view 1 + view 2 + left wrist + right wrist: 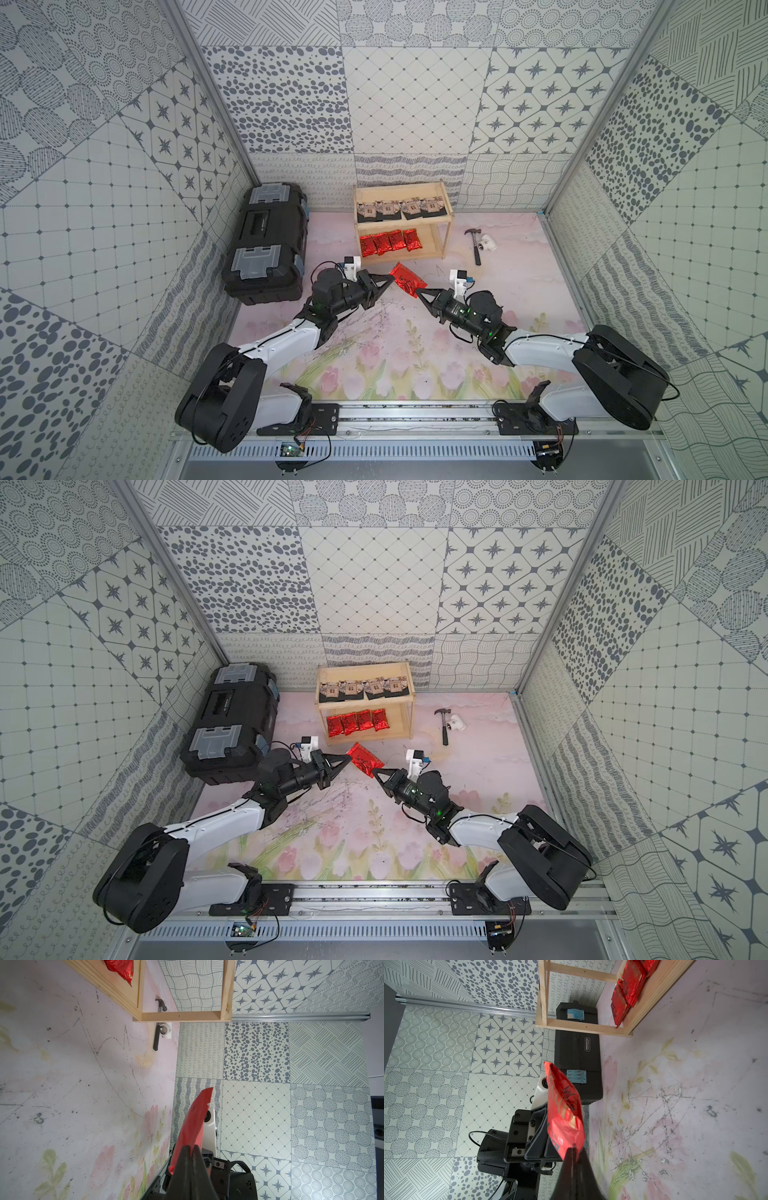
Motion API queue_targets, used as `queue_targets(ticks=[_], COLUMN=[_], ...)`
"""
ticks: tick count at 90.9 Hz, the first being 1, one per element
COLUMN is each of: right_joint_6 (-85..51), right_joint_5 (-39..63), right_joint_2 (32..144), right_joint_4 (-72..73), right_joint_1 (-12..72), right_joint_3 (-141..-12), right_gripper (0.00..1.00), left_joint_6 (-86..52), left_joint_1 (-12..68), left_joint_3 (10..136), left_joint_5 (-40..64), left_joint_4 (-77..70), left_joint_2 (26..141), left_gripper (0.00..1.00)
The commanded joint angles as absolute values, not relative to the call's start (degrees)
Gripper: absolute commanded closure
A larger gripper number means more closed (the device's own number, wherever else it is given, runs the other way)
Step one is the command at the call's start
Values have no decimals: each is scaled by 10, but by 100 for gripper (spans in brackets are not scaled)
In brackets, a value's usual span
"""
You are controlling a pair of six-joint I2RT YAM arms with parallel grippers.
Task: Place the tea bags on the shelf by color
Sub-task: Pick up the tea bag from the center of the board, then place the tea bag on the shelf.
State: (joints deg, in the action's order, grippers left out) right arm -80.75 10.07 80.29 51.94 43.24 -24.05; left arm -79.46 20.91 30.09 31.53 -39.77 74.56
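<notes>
A shiny red tea bag hangs above the floral mat just in front of the shelf, pinched at opposite ends by both arms. My left gripper is shut on one edge of this red tea bag. From the opposite side my right gripper is shut on the other corner of the pouch. The pale wood shelf carries several black sachets on its upper tier and several red pouches in a row on its lower tier.
A black toolbox with grey latches lies left of the shelf, close to my left arm. A hammer and a white pipe fitting lie right of the shelf. Patterned walls enclose the mat on three sides.
</notes>
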Motion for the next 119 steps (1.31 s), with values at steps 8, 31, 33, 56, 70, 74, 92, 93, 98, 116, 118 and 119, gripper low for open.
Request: queue_targets(ticks=[8, 31, 33, 56, 70, 74, 92, 93, 98, 116, 118, 119], right_joint_6=[-799, -739, -731, -694, -683, -681, -677, -677, -671, -665, -664, -664], right_joint_5=[97, -41, -59, -205, -256, -259, -257, -257, -259, -253, -252, -252], right_joint_2=[800, 782, 787, 892, 980, 1005, 1088, 1090, 1104, 1149, 1156, 1158], right_joint_4=[536, 420, 415, 394, 426, 437, 475, 476, 479, 479, 478, 477], right_joint_1=[428, 424, 424, 393, 385, 381, 360, 360, 356, 345, 344, 344], right_joint_3=[-248, -279, -285, -380, -443, -464, -525, -528, -543, -585, -591, -593], right_gripper=[100, 100, 100, 100, 100, 100, 100, 100, 100, 100, 100, 100], left_joint_6=[-786, -653, -639, -467, -449, -448, -437, -436, -435, -443, -444, -444], left_joint_1=[207, 184, 181, 164, 159, 156, 144, 144, 144, 144, 144, 145], left_joint_3=[303, 379, 387, 509, 499, 493, 494, 494, 492, 482, 482, 481], left_joint_5=[344, 359, 357, 324, 335, 342, 359, 359, 361, 370, 371, 372], left_joint_4=[-415, -134, -100, 191, 197, 192, 198, 199, 202, 190, 188, 187], left_joint_2=[738, 697, 693, 697, 704, 707, 711, 711, 711, 711, 712, 712], left_gripper=[100, 20, 16, 4, 4, 4, 4, 4, 4, 6, 6, 6])
